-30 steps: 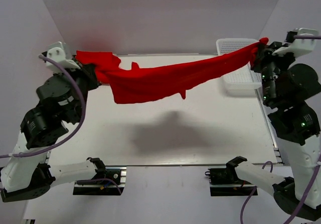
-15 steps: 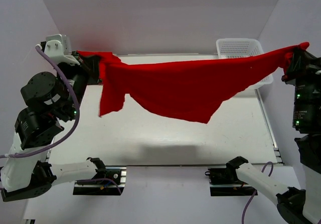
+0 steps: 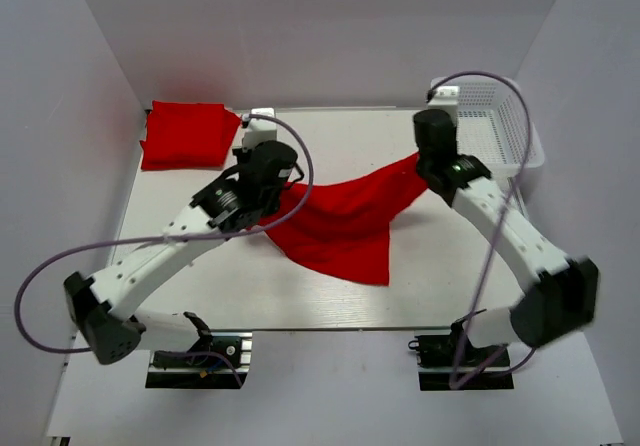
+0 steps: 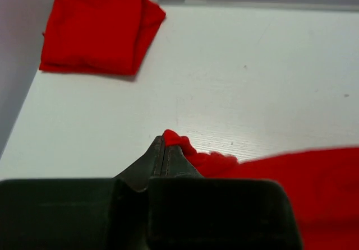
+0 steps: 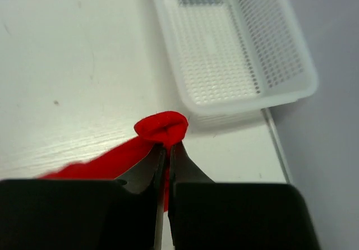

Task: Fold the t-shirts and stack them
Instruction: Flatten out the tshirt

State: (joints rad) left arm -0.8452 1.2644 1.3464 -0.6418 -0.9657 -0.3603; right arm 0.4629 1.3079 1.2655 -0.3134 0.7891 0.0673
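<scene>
Since half a sec ago both arms have dropped from their high, wide spread and are now reaching well above the table point(image 3: 450, 286), w/ the grippers drawn much closer together. The loose t-shirt point(image 3: 340, 228), stretched in the air back then, is now sagging btwn them and spreading onto the tabletop. The left gripper point(image 3: 283, 192) is pinching the shirt's left end. In the left wrist view its jaws are pressing flat against each other, w/ a small red tuft of cloth poking out at the tips. The right gripper point(image 3: 420, 164) is clamping the opposite end. In the right wrist view a rolled red bunch is sitting right at the tips, and the jaws are squeezing it w/ only a thin slit showing btwn them. The cloth is running as a band from the right gripper across to the left one. Its widest part is lying toward the near edge and tapering to a corner approx mid-table. The white mesh basket point(image 5: 247, 101) is sitting at the far right of the table, near the right gripper but not touching it. A folded t-shirt point(image 3: 188, 134) is lying flat in the far left corner, well apart from the held one
</scene>
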